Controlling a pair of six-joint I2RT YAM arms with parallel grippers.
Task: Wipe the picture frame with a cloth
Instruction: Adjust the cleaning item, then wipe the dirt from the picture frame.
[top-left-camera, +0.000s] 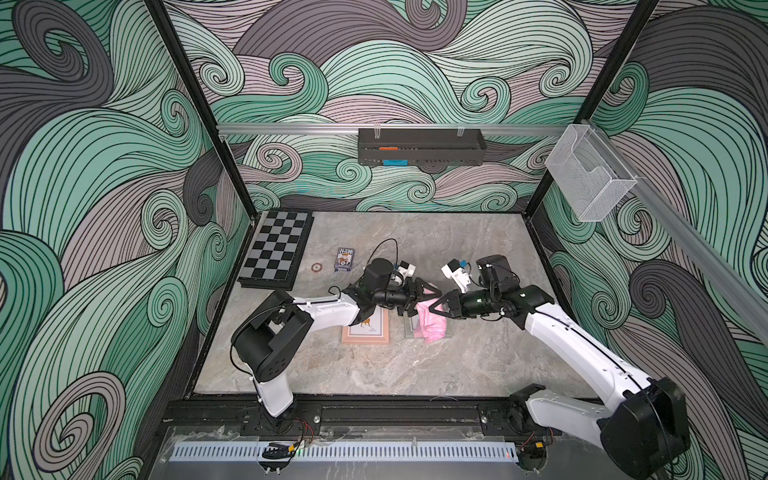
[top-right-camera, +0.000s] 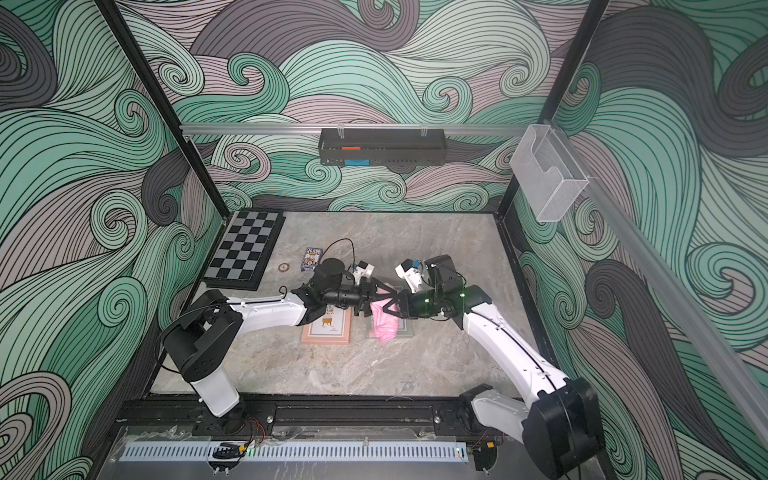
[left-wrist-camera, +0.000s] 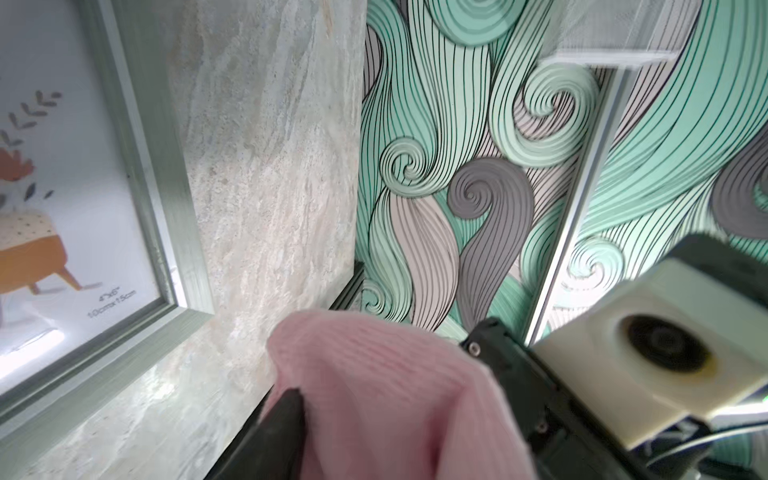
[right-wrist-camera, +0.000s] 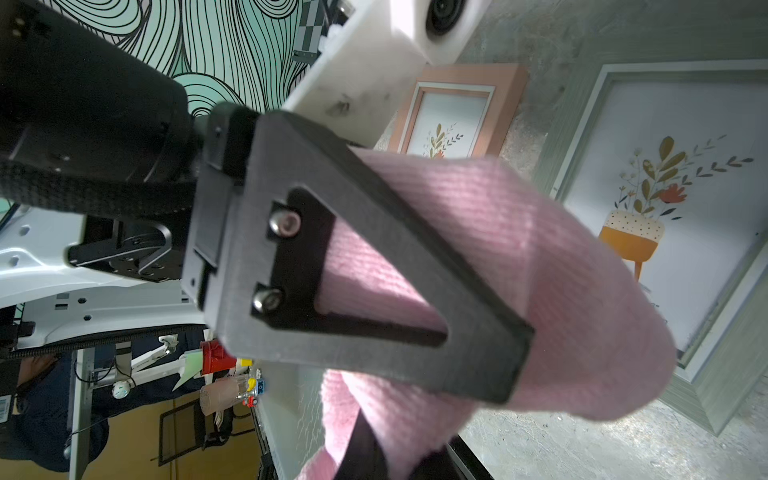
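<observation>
Seen from above, two robot arms meet nose to nose over the middle of a marbled grey bench (top-left-camera: 415, 370). Between them hangs the cloth (top-left-camera: 432, 322), a soft pink fabric, lifted clear of the bench and drooping in a loose fold over a grey-green picture frame (right-wrist-camera: 685, 216) that lies flat, picture side up. The frame lies directly below the cloth, so it is probably the one to be wiped.

The right fingers (right-wrist-camera: 359, 449) are closed on the cloth and carry its weight from one side. The left fingers (left-wrist-camera: 282, 424) reach in from the opposite side and sit on either side of the raised fold. Whether they have clamped it yet cannot be told. This looks like a handover, or a two-handed regrip to gather the fabric into a wiping pad.

A second peach picture frame (top-left-camera: 365, 330) lies just beside the first, partly under the left arm. A chessboard (top-left-camera: 276, 249) and a pack of cards (top-left-camera: 344, 259) sit well apart, towards the back left.
</observation>
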